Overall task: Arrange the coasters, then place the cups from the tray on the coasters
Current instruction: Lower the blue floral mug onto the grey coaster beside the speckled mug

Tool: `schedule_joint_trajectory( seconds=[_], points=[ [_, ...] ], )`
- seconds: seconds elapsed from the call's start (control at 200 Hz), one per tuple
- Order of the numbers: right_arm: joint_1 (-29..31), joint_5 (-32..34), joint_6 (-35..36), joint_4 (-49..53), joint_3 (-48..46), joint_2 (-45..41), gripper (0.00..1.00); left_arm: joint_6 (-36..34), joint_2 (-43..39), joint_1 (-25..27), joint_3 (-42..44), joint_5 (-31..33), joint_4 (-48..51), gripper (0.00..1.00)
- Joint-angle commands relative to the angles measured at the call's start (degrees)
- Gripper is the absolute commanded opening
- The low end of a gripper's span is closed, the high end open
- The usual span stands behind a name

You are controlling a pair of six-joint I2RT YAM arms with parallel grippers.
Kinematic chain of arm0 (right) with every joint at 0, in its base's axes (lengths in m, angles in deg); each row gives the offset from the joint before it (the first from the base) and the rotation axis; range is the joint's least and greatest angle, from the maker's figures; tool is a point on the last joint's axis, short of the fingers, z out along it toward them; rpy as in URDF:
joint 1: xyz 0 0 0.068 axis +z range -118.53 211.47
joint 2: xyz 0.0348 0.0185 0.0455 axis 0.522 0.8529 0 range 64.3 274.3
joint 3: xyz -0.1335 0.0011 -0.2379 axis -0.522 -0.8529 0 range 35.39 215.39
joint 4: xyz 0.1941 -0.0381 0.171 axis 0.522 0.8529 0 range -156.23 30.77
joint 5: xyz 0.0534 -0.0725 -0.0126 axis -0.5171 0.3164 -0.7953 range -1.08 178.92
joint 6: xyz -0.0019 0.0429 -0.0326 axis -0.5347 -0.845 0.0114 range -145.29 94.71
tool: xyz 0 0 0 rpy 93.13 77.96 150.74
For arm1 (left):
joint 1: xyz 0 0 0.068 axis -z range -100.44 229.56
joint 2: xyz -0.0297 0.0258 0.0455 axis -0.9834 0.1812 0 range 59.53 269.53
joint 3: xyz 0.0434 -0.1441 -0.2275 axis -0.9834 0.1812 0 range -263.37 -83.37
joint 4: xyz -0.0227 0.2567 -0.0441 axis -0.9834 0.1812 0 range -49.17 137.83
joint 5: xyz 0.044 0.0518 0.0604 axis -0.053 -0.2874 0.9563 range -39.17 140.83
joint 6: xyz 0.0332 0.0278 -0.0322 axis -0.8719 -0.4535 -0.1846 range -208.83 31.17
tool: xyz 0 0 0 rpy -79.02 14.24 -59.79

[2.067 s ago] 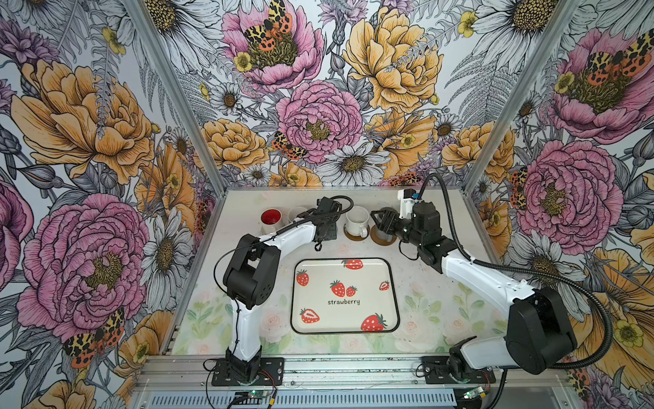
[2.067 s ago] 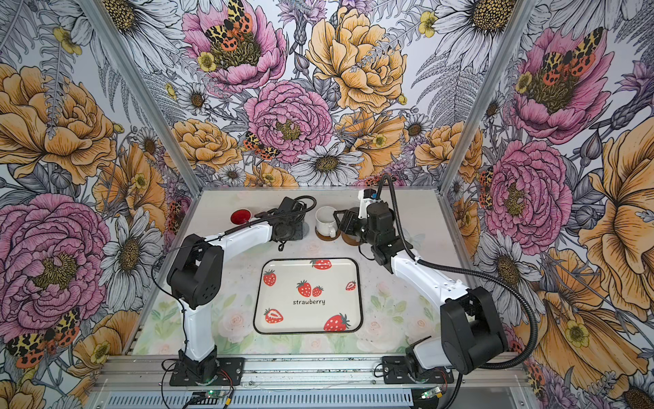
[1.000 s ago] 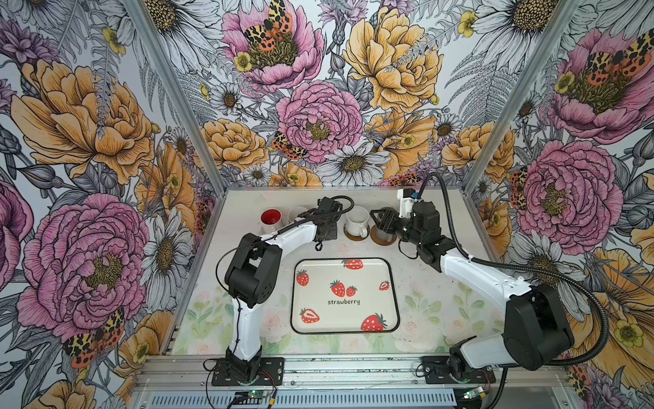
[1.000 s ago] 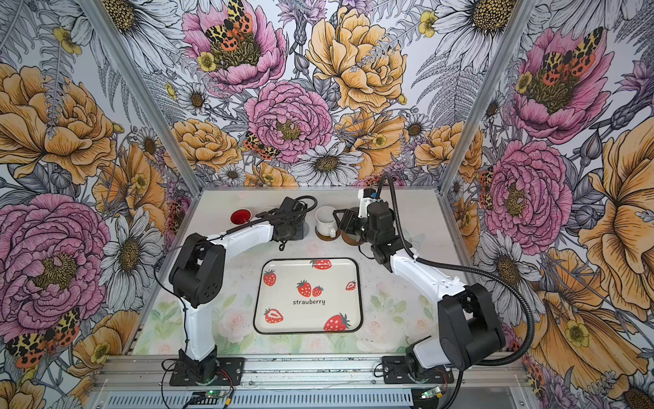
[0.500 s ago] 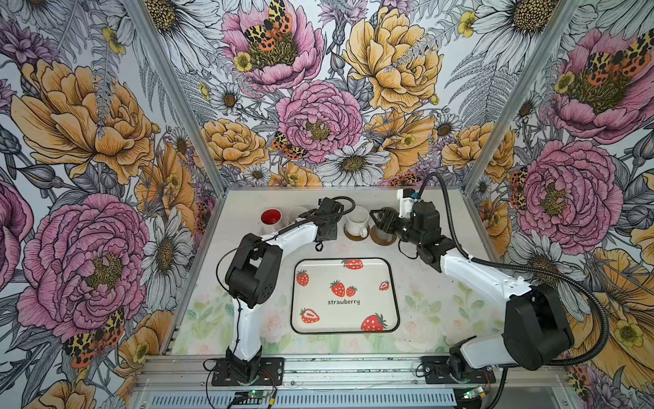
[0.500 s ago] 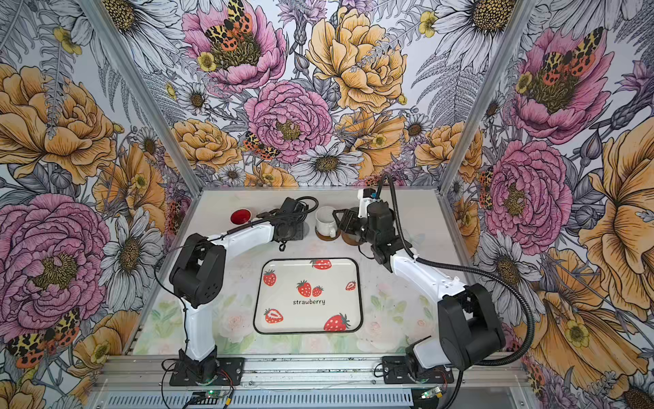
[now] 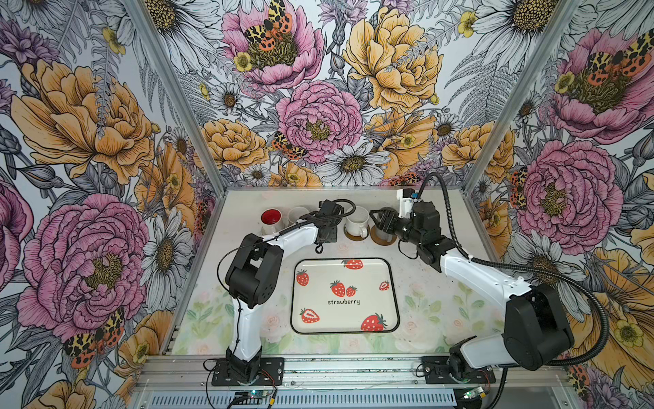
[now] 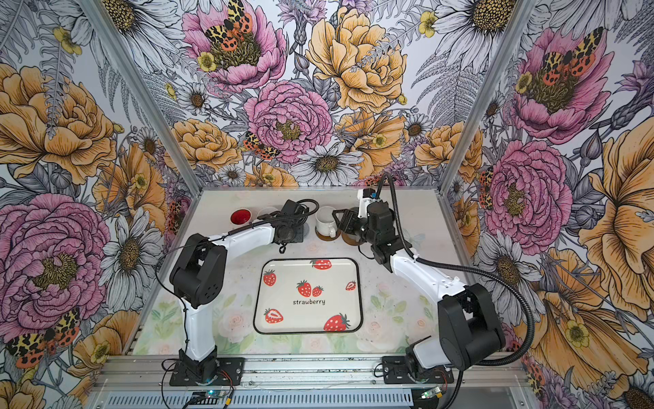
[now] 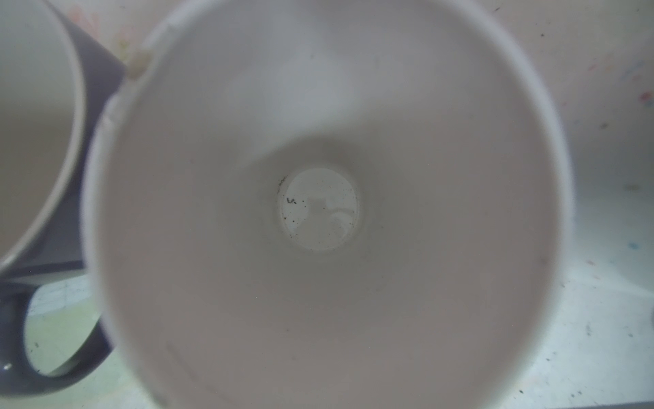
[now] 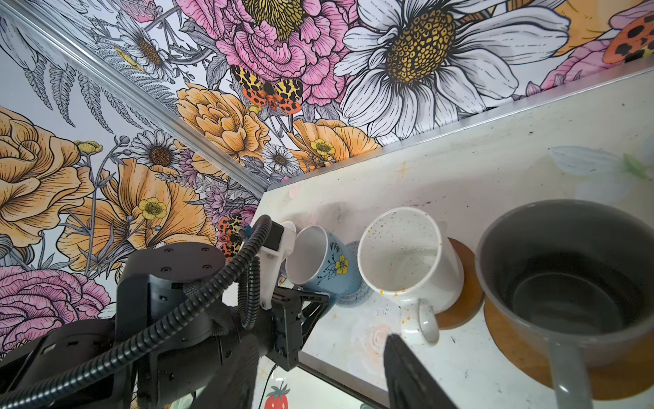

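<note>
The tray (image 7: 339, 318) sits in the lower middle of both top views with 0 cups on it. Just above it, the left gripper (image 7: 327, 230) is clenched on the light blue cup (image 10: 329, 272), which is tipped over the grey woven coaster (image 10: 355, 294). The right gripper (image 7: 379, 220) is loose, jaws wide and holding nothing, beside the grey cup (image 10: 566, 276) on a brown disc (image 10: 513, 336). The speckled white cup (image 7: 356, 220) sits on the other brown disc (image 10: 460, 294). Further left stand the red-inside cup (image 7: 271, 216) and the lilac cup (image 9: 95, 81). Their coasters are hidden. I think only this 1 cup needs setting flat.
</note>
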Motion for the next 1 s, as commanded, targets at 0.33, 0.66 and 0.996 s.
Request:
schedule_joint_trajectory(
  seconds=[0.33,0.66,0.996],
  points=[
    [-0.5,-0.6,-0.5,-1.8,-0.4,-0.3,0.59,0.8,-2.3,-0.1,0.4,1.2,-3.1,0.0],
    [-0.5,-0.7,-0.5,-1.8,-0.3,-0.3,0.59,0.6,-2.0,-0.3,0.1,0.3,-3.0,0.01],
    [-0.5,-0.8,-0.4,-1.8,-0.4,-0.3,0.59,0.6,-1.9,-0.4,0.1,-1.1,-2.9,0.23]
  ],
)
